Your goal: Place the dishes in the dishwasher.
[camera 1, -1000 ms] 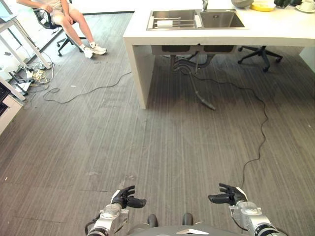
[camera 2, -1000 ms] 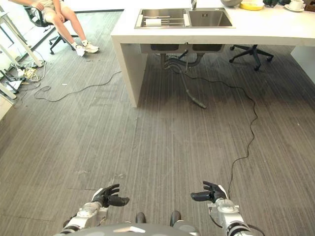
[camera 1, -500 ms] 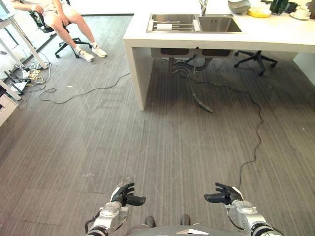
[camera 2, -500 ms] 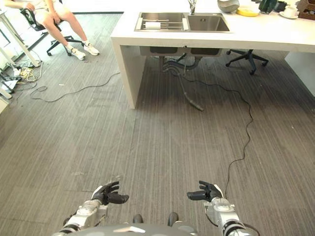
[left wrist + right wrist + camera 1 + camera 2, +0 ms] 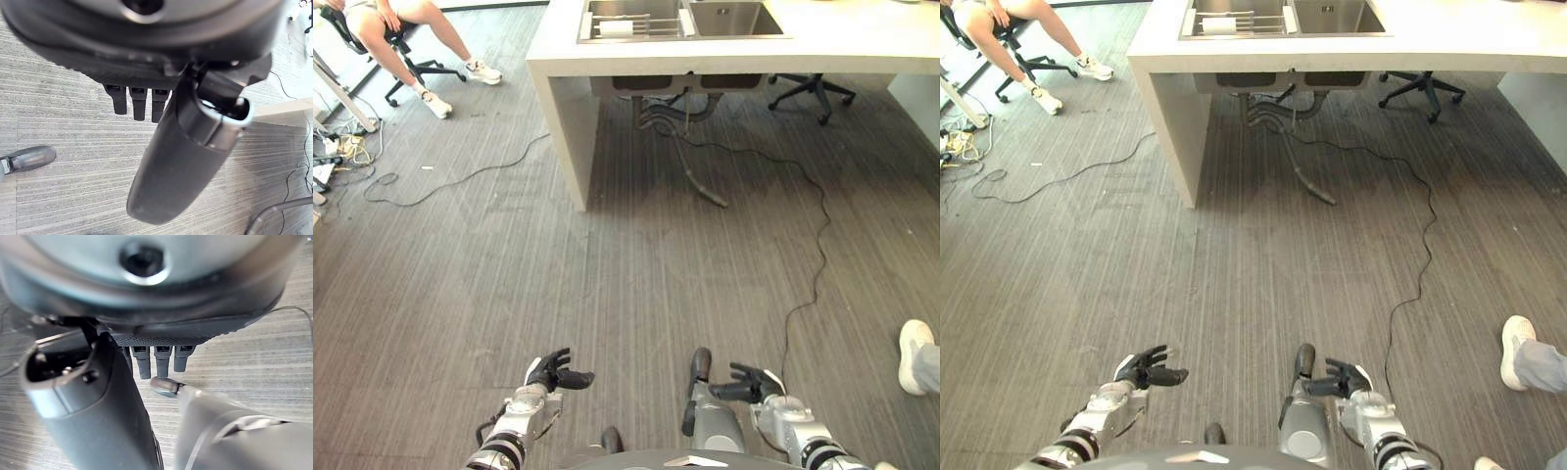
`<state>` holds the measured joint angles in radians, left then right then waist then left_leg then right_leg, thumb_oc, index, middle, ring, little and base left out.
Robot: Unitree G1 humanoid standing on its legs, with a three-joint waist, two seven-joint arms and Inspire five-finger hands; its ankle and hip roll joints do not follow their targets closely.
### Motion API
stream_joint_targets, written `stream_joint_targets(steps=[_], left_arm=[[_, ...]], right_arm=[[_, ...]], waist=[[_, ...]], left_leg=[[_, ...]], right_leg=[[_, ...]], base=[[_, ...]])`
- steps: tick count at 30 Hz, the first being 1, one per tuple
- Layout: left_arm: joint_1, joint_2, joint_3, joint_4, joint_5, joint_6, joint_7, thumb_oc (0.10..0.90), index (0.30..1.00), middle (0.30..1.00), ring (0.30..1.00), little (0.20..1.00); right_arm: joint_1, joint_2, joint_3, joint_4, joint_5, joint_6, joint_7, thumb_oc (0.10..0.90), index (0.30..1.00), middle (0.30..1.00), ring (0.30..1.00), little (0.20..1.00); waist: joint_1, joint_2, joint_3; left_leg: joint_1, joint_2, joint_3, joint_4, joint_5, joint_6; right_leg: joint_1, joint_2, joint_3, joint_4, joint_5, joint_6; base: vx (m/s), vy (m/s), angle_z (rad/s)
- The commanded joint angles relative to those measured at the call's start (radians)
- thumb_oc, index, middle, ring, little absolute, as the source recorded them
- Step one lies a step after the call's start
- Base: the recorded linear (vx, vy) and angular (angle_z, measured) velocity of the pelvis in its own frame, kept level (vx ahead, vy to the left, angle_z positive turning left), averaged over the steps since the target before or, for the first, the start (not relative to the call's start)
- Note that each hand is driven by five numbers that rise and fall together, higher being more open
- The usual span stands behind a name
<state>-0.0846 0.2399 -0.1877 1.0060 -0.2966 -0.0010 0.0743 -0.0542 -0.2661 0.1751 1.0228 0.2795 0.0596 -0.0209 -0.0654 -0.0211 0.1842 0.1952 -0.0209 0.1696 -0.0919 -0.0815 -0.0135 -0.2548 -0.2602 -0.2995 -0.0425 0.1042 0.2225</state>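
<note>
My left hand [image 5: 548,373] and my right hand [image 5: 754,382] hang low over the dark wood floor, a body's width apart, palms turned toward each other. Both are open, with relaxed fingers [image 5: 137,100] and nothing in them. The right hand's fingers [image 5: 156,360] are also straight in its wrist view. Ahead stands a white counter [image 5: 862,49] with a steel double sink [image 5: 724,18]; a wire rack [image 5: 626,24] with a white roll lies in the sink's left basin.
A person [image 5: 391,20] sits on an office chair at the far left. Another chair [image 5: 813,93] stands under the counter. Black cables [image 5: 818,255] run across the floor. A person's white shoe [image 5: 915,352] is at the right edge.
The camera has moved forward and tipped down, so the counter is nearer and its far side is out of view. A person's shoe has appeared at the right. Both hands stay open.
</note>
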Motion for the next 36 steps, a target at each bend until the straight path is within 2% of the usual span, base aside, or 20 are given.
stream_joint_targets(steps=[1,3,5,8,10,11,13,14,15,16,19,21,24,27,29,30,31,33,35,36], left_arm=[[-0.037,0.028,0.0,-0.106,0.005,-0.057,-0.01,0.8,0.9,0.9,0.9,0.9],[-0.035,0.029,0.0,-0.116,0.009,-0.058,-0.011,0.8,0.9,0.9,0.9,0.9],[-0.021,0.028,0.005,-0.137,-0.026,-0.055,-0.015,0.8,0.9,0.9,0.9,0.9],[-0.024,0.042,0.005,-0.199,-0.05,-0.052,-0.01,0.8,0.9,0.9,0.9,0.9],[-0.035,0.053,0.005,-0.243,-0.07,-0.052,0.001,0.8,0.9,0.9,0.9,0.9],[-0.042,0.052,0.009,-0.259,-0.089,-0.062,0.007,0.8,0.9,0.9,0.9,0.9],[-0.043,0.051,0.009,-0.259,-0.089,-0.062,0.007,0.8,0.9,0.9,0.9,0.9],[-0.035,0.06,0.024,-0.351,-0.113,-0.077,0.005,0.8,0.9,0.9,0.9,0.9],[-0.035,0.06,0.024,-0.351,-0.113,-0.076,0.005,0.8,0.9,0.9,0.9,0.9],[-0.031,0.077,0.045,-0.412,-0.132,-0.09,0.003,0.8,0.9,0.9,0.9,0.9],[-0.045,0.128,0.089,-0.521,-0.167,-0.114,0.005,0.8,0.9,0.9,0.9,0.9],[-0.064,0.162,0.108,-0.567,-0.177,-0.129,0.006,0.8,0.9,0.9,0.9,0.9],[-0.084,0.222,0.154,-0.652,-0.22,-0.145,-0.004,0.8,0.9,0.9,0.9,0.9],[-0.105,0.29,0.185,-0.726,-0.229,-0.16,-0.001,0.8,0.9,0.9,0.9,0.9],[-0.136,0.33,0.194,-0.77,-0.222,-0.169,0.009,0.8,0.9,0.9,0.9,0.9],[-0.15,0.343,0.193,-0.796,-0.209,-0.173,0.016,0.8,0.9,0.9,0.9,0.9],[-0.15,0.343,0.193,-0.796,-0.209,-0.173,0.017,0.8,0.9,0.9,0.9,0.9],[-0.2,0.379,0.201,-0.859,-0.177,-0.188,0.026,0.8,0.9,0.9,0.9,0.9],[-0.213,0.392,0.208,-0.892,-0.159,-0.194,0.031,0.8,0.9,0.9,0.9,0.9],[-0.244,0.403,0.211,-0.938,-0.15,-0.209,0.036,0.8,0.9,0.9,0.9,0.9]], right_arm=[[-0.065,-0.041,-0.011,-0.019,0.012,-0.041,0.004,0.8,0.9,0.9,0.9,0.9],[-0.068,-0.046,-0.004,-0.018,0.006,-0.041,0.01,0.8,0.9,0.9,0.9,0.9],[-0.066,-0.053,-0.001,-0.005,0.005,-0.041,0.016,0.8,0.9,0.9,0.9,0.9],[-0.061,-0.074,-0.006,-0.021,0.016,-0.047,0.006,0.8,0.9,0.9,0.9,0.9],[-0.065,-0.092,-0.017,-0.006,0.028,-0.045,-0.007,0.8,0.9,0.9,0.9,0.9],[-0.07,-0.098,-0.012,0.011,0.029,-0.043,-0.007,0.8,0.9,0.9,0.9,0.9],[-0.072,-0.098,-0.013,0.012,0.029,-0.044,-0.007,0.8,0.9,0.9,0.9,0.9],[-0.057,-0.093,-0.025,0.048,0.028,-0.043,0.004,0.8,0.9,0.9,0.9,0.9],[-0.057,-0.093,-0.025,0.048,0.028,-0.043,0.004,0.8,0.9,0.9,0.9,0.9],[-0.052,-0.09,-0.031,0.062,0.03,-0.05,0.007,0.8,0.9,0.9,0.9,0.9],[-0.05,-0.079,-0.037,0.096,0.019,-0.06,0.015,0.8,0.9,0.9,0.9,0.9],[-0.048,-0.078,-0.041,0.113,0.017,-0.065,0.012,0.8,0.9,0.9,0.9,0.9],[-0.062,-0.07,-0.04,0.169,0.007,-0.056,0.028,0.8,0.9,0.9,0.9,0.9],[-0.055,-0.055,-0.05,0.227,-0.02,-0.052,0.043,0.8,0.9,0.9,0.9,0.9],[-0.043,-0.047,-0.077,0.292,-0.038,-0.04,0.047,0.8,0.9,0.9,0.9,0.9],[-0.03,-0.052,-0.098,0.317,-0.04,-0.03,0.057,0.8,0.9,0.9,0.9,0.9],[-0.03,-0.052,-0.098,0.318,-0.04,-0.03,0.057,0.8,0.9,0.9,0.9,0.9],[-0.008,-0.075,-0.136,0.38,-0.054,-0.012,0.083,0.8,0.9,0.9,0.9,0.9],[0.001,-0.081,-0.149,0.402,-0.062,-0.006,0.088,0.8,0.9,0.9,0.9,0.9],[0.021,-0.088,-0.165,0.424,-0.067,0.004,0.098,0.8,0.9,0.9,0.9,0.9]], waist=[[0.003,0.008,-0.035],[0.004,0.018,-0.042],[0.017,0.04,-0.048],[0.04,0.016,-0.013],[0.064,0.001,0.008],[0.082,0.01,0.01],[0.08,-0.002,0.011],[0.129,-0.006,0.0],[0.131,-0.006,0.002],[0.167,-0.006,0.002],[0.221,0.014,0.011],[0.229,0.015,0.01],[0.26,0.011,-0.018],[0.295,-0.028,-0.047],[0.294,-0.05,-0.049],[0.279,-0.047,-0.039],[0.279,-0.048,-0.041],[0.24,-0.015,-0.024],[0.234,0.002,-0.025],[0.216,0.026,-0.015]], left_leg=[[0.145,0.014,-0.058,0.088,-0.17,-0.024],[0.143,0.033,-0.052,0.127,-0.158,-0.037],[0.039,0.097,-0.061,0.393,0.024,-0.101],[-0.168,0.163,-0.058,0.778,0.236,-0.138],[-0.246,0.214,0.002,0.876,0.212,-0.118],[-0.286,0.193,-0.014,0.858,0.139,-0.116],[-0.296,0.182,-0.003,0.857,0.153,-0.1],[-0.424,0.09,-0.022,0.69,0.086,-0.072],[-0.421,0.09,-0.02,0.689,0.086,-0.072],[-0.469,0.082,-0.021,0.489,0.072,-0.056],[-0.497,0.057,-0.07,0.135,0.204,-0.084],[-0.521,0.06,-0.006,0.03,0.223,-0.095],[-0.512,0.069,0.118,0.016,0.236,-0.07],[-0.461,0.039,0.12,0.023,0.257,-0.025],[-0.427,0.034,0.14,0.046,0.236,0.012],[-0.409,0.036,0.132,0.059,0.216,0.027],[-0.412,0.035,0.133,0.061,0.215,0.028],[-0.353,0.045,0.101,0.065,0.168,0.052],[-0.322,0.042,0.085,0.049,0.155,0.062],[-0.256,0.021,0.04,0.025,0.131,0.071]], right_leg=[[-0.022,0.017,-0.013,0.053,0.115,-0.001],[-0.013,0.031,-0.027,0.065,0.103,-0.012],[0.041,0.094,-0.051,0.099,0.042,-0.07],[0.131,0.127,-0.075,0.072,-0.02,-0.151],[0.187,0.155,-0.076,0.041,-0.067,-0.179],[0.219,0.178,-0.062,0.028,-0.096,-0.173],[0.21,0.161,-0.068,0.028,-0.084,-0.177],[0.291,0.182,-0.04,-0.026,-0.106,-0.154],[0.293,0.182,-0.039,-0.026,-0.106,-0.153],[0.337,0.196,-0.031,-0.038,-0.132,-0.145],[0.413,0.248,0.002,-0.045,-0.181,-0.136],[0.451,0.268,0.006,-0.045,-0.213,-0.13],[0.508,0.299,0.029,-0.041,-0.257,-0.132],[0.519,0.289,0.061,0.107,-0.298,-0.111],[0.447,0.263,0.061,0.329,-0.172,-0.027],[0.385,0.244,0.067,0.451,-0.101,0.017],[0.38,0.242,0.068,0.456,-0.104,0.018],[0.259,0.203,0.061,0.736,-0.008,0.039],[0.23,0.188,0.06,0.792,-0.005,0.039],[0.145,0.158,0.058,0.799,-0.064,0.026]], base=[[0.3,-0.167,0.47],[0.32,-0.2,0.45],[0.49,-0.395,0.26],[0.26,-0.338,0.14],[0.37,-0.321,-0.18],[0.42,-0.279,-0.21],[0.25,-0.036,-0.01],[0.36,-0.026,-0.05],[0.7,-0.043,-0.26],[0.44,0.007,-0.53],[0.55,0.014,-0.56],[0.49,0.018,-0.42],[0.5,0.076,-0.24],[0.57,0.112,-0.75],[0.37,0.13,-0.72],[0.19,0.085,-0.39],[0.22,0.104,-0.06],[0.3,0.136,0.29],[0.34,0.164,0.62],[0.38,0.18,0.35]])
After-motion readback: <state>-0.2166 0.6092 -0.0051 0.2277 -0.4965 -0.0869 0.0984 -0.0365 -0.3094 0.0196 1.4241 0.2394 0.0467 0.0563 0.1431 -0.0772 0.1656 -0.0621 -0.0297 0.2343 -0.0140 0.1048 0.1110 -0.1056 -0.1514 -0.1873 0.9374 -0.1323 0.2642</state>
